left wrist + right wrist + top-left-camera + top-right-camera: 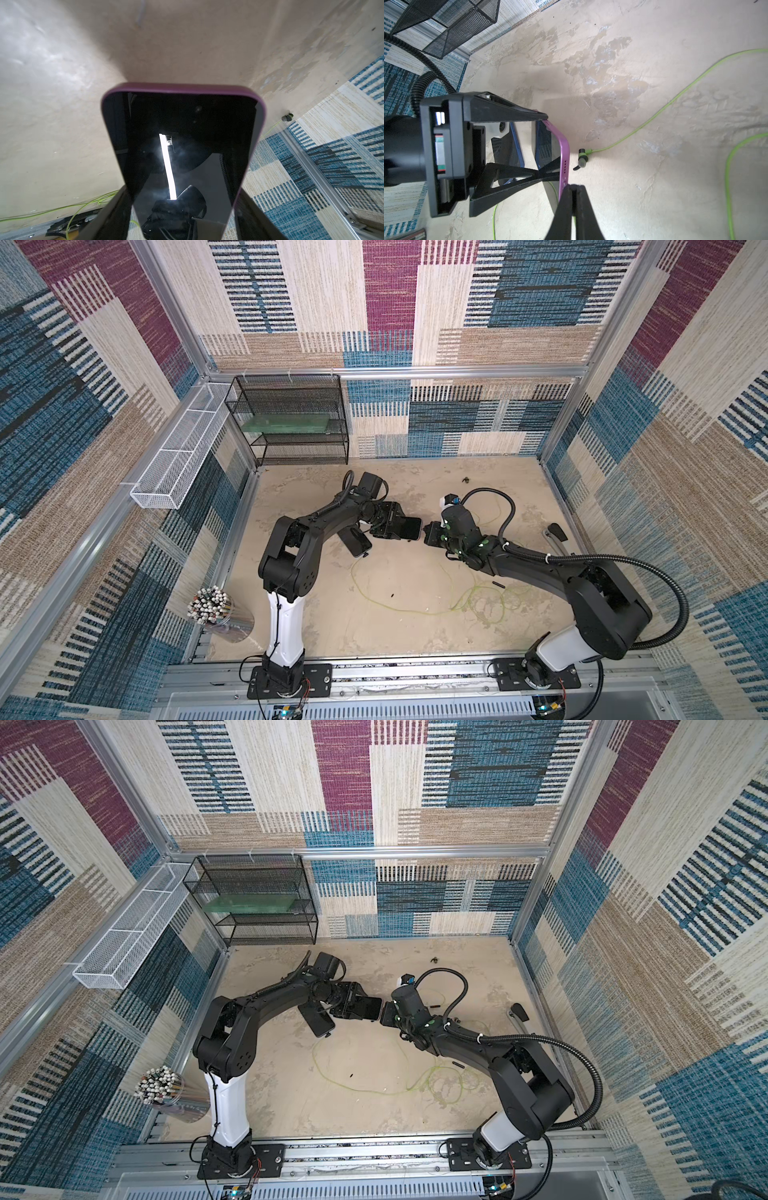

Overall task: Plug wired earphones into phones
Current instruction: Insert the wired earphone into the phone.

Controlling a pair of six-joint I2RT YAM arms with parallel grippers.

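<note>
Beige tabletop (374,635) below, we see the left gripper (552,147) clamping the purple-cased phone (180,124) across its sides. Its long axis lies level, port end pointing at the right gripper (574,187), whose closed tips sit at that edge. Wired earphones (583,157) lie beneath.

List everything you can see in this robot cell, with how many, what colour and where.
table: one, beige, cell floor
purple-cased phone: one, black screen, held up mid-table
second phone: one, black, flat on table, left of centre
wired earphones: count unclear, yellow-green cables, looped across table front
mesh shelf: one, black, back left corner
mesh basket: one, white, left wall
cup of sticks: one, clear, front left
left gripper: one, black, clamped on purple-cased phone
right gripper: one, black, shut at that phone's end
</note>
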